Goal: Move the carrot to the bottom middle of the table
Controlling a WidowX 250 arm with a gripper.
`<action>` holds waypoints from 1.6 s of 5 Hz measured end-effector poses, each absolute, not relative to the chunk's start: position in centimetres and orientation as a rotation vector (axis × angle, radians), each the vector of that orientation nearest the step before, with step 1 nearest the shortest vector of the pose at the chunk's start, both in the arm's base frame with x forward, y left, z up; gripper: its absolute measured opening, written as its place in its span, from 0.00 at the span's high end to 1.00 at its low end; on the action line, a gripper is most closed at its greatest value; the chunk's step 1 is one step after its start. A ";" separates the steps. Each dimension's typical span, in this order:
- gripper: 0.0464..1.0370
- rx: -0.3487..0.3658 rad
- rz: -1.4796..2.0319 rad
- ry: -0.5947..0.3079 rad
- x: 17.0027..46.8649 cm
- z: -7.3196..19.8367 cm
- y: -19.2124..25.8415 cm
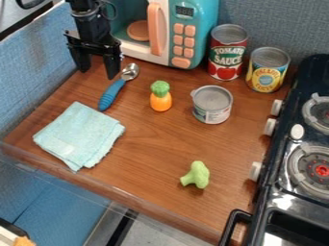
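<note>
The gripper (97,68) hangs at the upper left of the table, its two fingers spread apart with nothing between them. An orange toy carrot with a green top (160,98) stands on the wooden table (151,146) in the upper middle, to the right of the gripper and lower in the view, not touching it.
A blue-handled spoon (112,92) lies between gripper and carrot. A grey can (212,104) stands right of the carrot, two taller cans behind it. Folded cloth (80,134) lies left, toy broccoli (196,175) lower right. Microwave (193,29) at the back; stove (276,197) along the right.
</note>
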State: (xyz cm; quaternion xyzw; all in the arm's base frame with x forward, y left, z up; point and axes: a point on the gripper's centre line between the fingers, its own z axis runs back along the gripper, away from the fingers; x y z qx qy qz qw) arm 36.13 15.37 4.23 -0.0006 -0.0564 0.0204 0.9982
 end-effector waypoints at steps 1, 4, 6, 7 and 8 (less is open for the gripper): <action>0.04 -0.016 0.046 -0.077 35.8 2.8 15.2; 0.04 -0.039 -0.092 -0.077 37.7 2.3 8.5; 0.04 -0.038 -0.147 -0.101 39.1 3.0 5.8; 0.04 -0.040 -0.154 -0.090 39.5 2.3 5.5; 0.11 -0.045 -0.161 -0.067 39.8 1.1 5.3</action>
